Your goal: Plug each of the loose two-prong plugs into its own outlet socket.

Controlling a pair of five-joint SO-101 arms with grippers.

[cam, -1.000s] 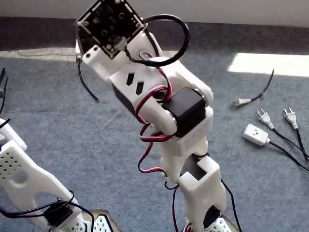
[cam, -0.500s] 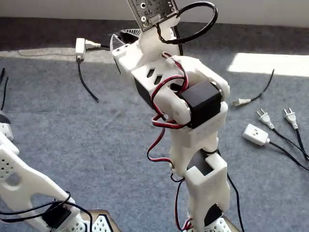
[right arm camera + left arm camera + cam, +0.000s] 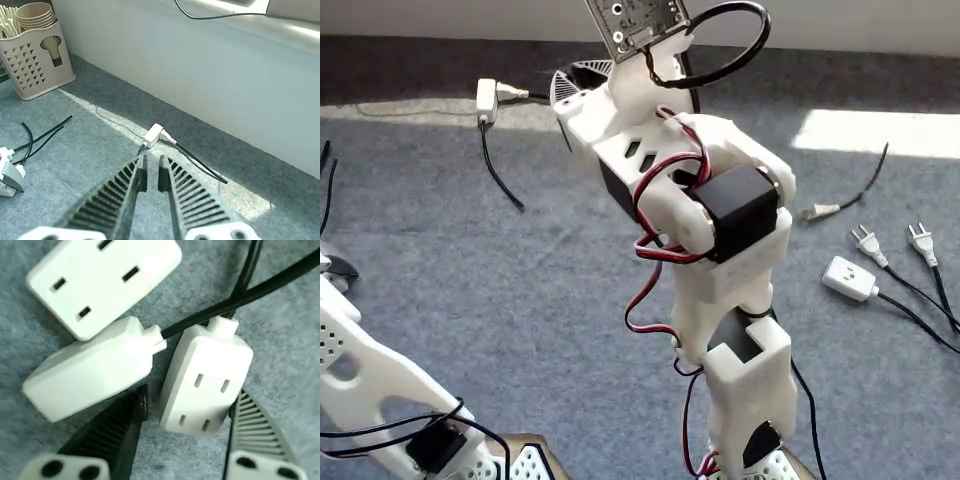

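Left gripper (image 3: pixel 192 402), partly open, straddles a white outlet socket (image 3: pixel 205 382) lying flat on grey carpet (image 3: pixel 290 340). Whether the ribbed fingers (image 3: pixel 112 432) touch it is unclear. The socket's long axis runs along the fingers, slots facing up, with a black cord (image 3: pixel 270 287) leaving its far end. It is a smooth, rounded plastic block. Right gripper (image 3: pixel 151 172), nearly closed and empty, hangs above the carpet. Two loose two-prong plugs (image 3: pixel 863 240) lie well off to that arm's outer side, likely nearer it than the left arm.

Grey carpet (image 3: pixel 520 290) holds a white outlet socket (image 3: pixel 848 278), with two loose two-prong plugs (image 3: pixel 863 240) lying just beside it.
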